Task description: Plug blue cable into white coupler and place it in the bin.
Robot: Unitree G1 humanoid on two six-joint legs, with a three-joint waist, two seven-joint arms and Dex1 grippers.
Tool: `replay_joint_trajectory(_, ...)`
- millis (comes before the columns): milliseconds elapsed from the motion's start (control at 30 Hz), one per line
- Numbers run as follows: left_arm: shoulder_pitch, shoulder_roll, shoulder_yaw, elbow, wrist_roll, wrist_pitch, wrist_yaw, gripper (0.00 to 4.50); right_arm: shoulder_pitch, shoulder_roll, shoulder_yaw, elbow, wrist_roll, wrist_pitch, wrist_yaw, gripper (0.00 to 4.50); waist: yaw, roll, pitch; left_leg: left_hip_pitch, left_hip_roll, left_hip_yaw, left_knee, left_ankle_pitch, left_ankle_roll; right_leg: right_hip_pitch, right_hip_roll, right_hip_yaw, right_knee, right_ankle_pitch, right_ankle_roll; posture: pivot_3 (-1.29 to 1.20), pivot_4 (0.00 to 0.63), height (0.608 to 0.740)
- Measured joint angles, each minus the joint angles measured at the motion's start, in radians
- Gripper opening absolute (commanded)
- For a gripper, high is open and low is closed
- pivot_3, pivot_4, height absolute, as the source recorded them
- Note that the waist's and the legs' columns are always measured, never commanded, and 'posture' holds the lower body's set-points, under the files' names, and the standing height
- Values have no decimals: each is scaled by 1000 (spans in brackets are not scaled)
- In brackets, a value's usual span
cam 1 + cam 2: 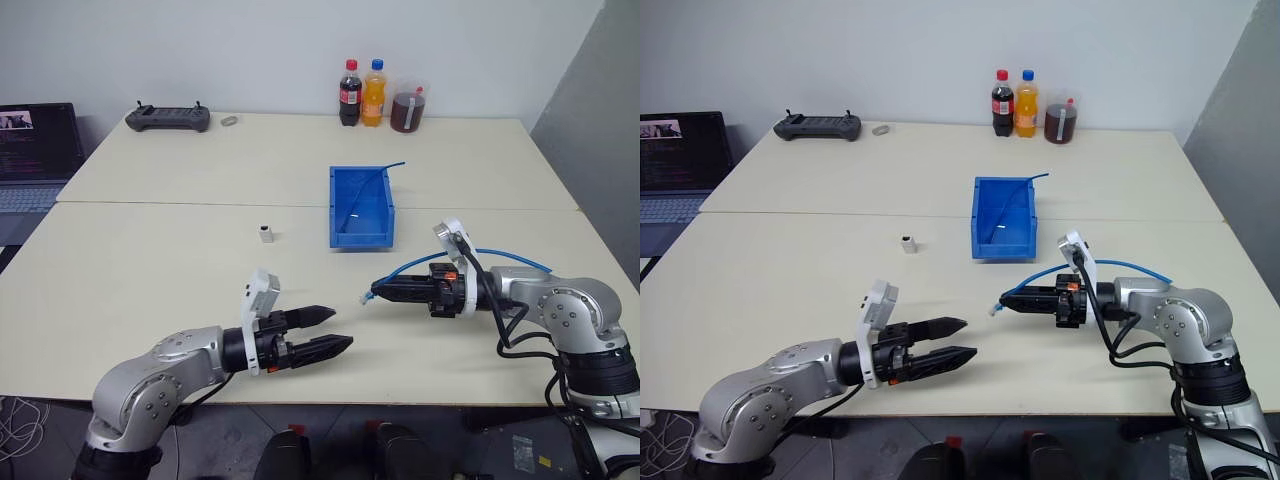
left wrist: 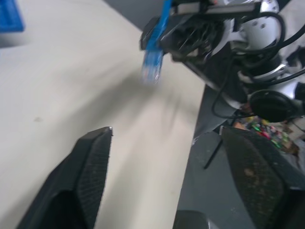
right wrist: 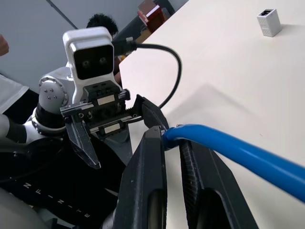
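The right gripper (image 1: 385,291) is closed on the blue cable (image 1: 505,256) near its clear plug (image 1: 370,297), above the table (image 1: 150,260); the left gripper (image 1: 333,329) stands wide and empty, just beside the plug. The white coupler (image 1: 266,233) stands alone on the table, left of the bin (image 1: 361,207); a thin blue wire (image 1: 375,181) lies in the bin.

The small white boxy plastic coupler (image 1: 266,233) is seen at the frame's centre on the pale desk (image 1: 150,260), left of the blue rectangular plastic bin (image 1: 361,206). Three drink bottles (image 1: 377,96) are lined along the upper edge, a black handheld controller (image 1: 168,118) at upper left.
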Motion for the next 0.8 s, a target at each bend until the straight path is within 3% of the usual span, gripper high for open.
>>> replay_joint_trajectory(133, 27, -12, 43, 26, 136, -115, 107, 4433, 0, -1, -1, 24, -25, -27, 0, 143, 1, 0, 0, 0, 0, 0, 0, 0, 0, 0, 0, 0, 0, 0, 0, 0, 150, 740)
replay_joint_trajectory(367, -125, -211, 21, 298, 504, -311, 533, 4433, -10, 24, -1, 46, -34, -60, -11, 143, 6, -1, 0, -1, -1, 0, 0, 0, 0, 0, -1, 0, -1, 3, -4, 0, 150, 740)
replay_joint_trajectory(467, -182, -262, 11, 404, 594, -382, 625, 4433, -10, 41, 1, 47, -37, -66, -18, 143, 7, -1, 0, -1, -1, 0, 0, 0, 0, 0, -1, 0, -1, 3, -4, 0, 150, 740)
replay_joint_trajectory(667, -376, -318, 20, 751, 686, -534, 702, 4433, -12, 64, 6, 49, -67, -84, -24, 143, 7, -1, 0, -1, -1, 0, 0, 0, 0, 0, -1, -1, 0, 3, -4, 0, 150, 740)
replay_joint_trajectory(800, -505, -320, 16, 960, 708, -636, 668, 4433, -14, 71, 6, 50, -76, -92, -28, 143, 6, -1, 0, -2, -2, 1, 0, 0, 0, 0, -1, -1, -1, 3, -4, 0, 150, 740)
